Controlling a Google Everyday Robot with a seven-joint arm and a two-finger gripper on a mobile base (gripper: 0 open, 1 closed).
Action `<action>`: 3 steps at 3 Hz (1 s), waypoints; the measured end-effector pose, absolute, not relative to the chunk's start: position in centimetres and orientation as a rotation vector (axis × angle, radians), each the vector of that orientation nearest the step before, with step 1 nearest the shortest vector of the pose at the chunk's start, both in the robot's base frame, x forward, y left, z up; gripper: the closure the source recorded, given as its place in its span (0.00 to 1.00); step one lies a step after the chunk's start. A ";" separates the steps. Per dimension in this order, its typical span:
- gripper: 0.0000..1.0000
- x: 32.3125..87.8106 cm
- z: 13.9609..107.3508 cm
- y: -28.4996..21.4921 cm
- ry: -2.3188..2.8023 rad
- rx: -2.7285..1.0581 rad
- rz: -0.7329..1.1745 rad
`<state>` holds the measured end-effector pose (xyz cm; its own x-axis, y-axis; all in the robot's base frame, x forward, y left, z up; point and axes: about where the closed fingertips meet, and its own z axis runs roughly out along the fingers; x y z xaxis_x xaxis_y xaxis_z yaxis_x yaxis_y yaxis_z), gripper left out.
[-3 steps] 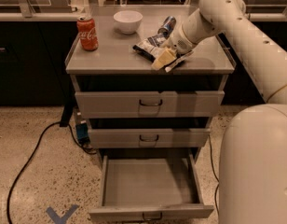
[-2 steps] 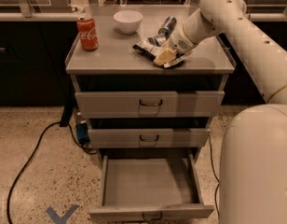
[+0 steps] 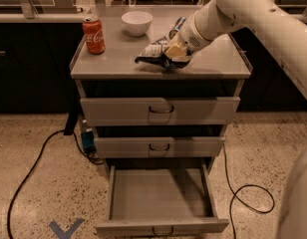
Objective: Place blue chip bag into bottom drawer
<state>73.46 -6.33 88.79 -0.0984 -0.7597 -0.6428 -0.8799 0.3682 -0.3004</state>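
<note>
The blue chip bag (image 3: 152,51), dark and crumpled with white panels, lies on top of the grey cabinet (image 3: 113,66) near its front edge. My gripper (image 3: 176,56) is at the bag's right end, and its tan fingers are shut on the bag. The bottom drawer (image 3: 161,199) is pulled out wide open below, and its tray is empty. The two drawers above it are shut.
A red cola can (image 3: 93,35) stands at the cabinet top's left. A white bowl (image 3: 137,22) sits at the back, and a blue-silver drink can (image 3: 177,26) lies behind my arm. Black cables (image 3: 29,176) run on the floor on both sides. A blue mark (image 3: 66,229) is on the floor at front left.
My gripper has drawn the bag a little left and toward the cabinet top's front edge. The drawers have not moved.
</note>
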 end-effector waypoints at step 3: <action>1.00 63.3 96.1 -4.7 1.705 -1.512 0.133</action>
<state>63.27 -4.72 96.07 0.0719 -0.7740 -0.6291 -0.8619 0.2692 -0.4297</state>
